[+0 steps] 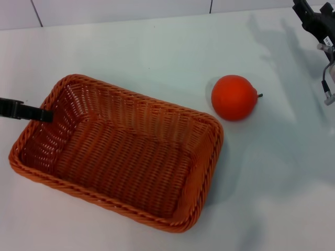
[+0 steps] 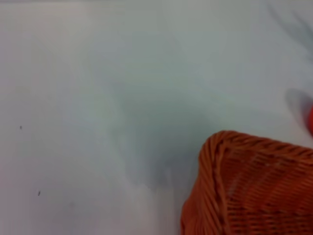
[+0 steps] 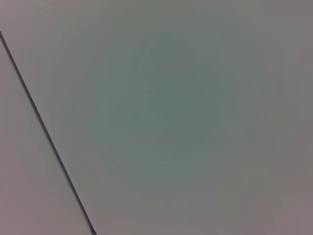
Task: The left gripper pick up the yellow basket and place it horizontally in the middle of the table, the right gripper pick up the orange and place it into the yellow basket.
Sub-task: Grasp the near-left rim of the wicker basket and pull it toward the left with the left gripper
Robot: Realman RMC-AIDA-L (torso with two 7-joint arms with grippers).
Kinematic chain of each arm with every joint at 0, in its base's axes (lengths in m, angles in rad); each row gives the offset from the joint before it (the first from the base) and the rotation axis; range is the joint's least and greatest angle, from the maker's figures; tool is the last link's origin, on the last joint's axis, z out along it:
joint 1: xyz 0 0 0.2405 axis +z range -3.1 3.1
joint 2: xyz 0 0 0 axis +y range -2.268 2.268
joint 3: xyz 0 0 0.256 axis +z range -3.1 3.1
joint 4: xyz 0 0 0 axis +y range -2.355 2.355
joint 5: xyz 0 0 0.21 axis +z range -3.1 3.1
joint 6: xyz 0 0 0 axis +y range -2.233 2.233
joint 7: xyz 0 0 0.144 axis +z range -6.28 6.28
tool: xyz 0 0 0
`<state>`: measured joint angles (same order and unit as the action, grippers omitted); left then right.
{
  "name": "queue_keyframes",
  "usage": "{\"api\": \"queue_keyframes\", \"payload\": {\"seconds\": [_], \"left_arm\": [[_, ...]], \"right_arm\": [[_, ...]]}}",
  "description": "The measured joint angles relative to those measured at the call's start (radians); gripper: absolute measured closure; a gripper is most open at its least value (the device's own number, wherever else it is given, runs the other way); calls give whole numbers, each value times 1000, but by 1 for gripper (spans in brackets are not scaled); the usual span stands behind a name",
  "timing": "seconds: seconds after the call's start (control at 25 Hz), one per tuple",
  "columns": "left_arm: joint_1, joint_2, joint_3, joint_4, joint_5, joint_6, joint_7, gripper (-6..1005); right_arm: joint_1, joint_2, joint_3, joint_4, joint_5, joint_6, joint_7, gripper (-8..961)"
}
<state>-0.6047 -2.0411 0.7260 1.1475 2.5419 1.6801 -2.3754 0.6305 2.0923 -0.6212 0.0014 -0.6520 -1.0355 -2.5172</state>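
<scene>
The basket (image 1: 213, 142), orange-brown woven wicker, lies on the white table (image 1: 131, 47) left of centre, turned at a slant, and nothing lies in it. One of its corners shows in the left wrist view (image 2: 254, 186). My left gripper (image 1: 32, 112) shows as a thin black bar coming in from the left edge, its tip at the basket's left rim. The orange (image 1: 234, 98) rests on the table just beyond the basket's far right corner, apart from it. My right gripper (image 1: 314, 16) hangs at the far right, well away from the orange, and is mostly out of view.
Grey cables and a connector (image 1: 327, 83) hang below the right arm. A wall with dark seams (image 1: 35, 13) runs behind the table. The right wrist view shows only a plain grey surface with one dark seam (image 3: 46, 132).
</scene>
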Motion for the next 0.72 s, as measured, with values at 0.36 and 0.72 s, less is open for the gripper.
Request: {"api": "queue_keyframes", "payload": {"seconds": [0.36,0.72], "left_arm": [[-32,-52,7,-1,114,-26,-4,336],[-37,-85,33,31,169,-36,-5,439]], "right_arm": [[0,0,0,0,0,11,0,76],[-2,0,17,0,1,30,0,76]]}}
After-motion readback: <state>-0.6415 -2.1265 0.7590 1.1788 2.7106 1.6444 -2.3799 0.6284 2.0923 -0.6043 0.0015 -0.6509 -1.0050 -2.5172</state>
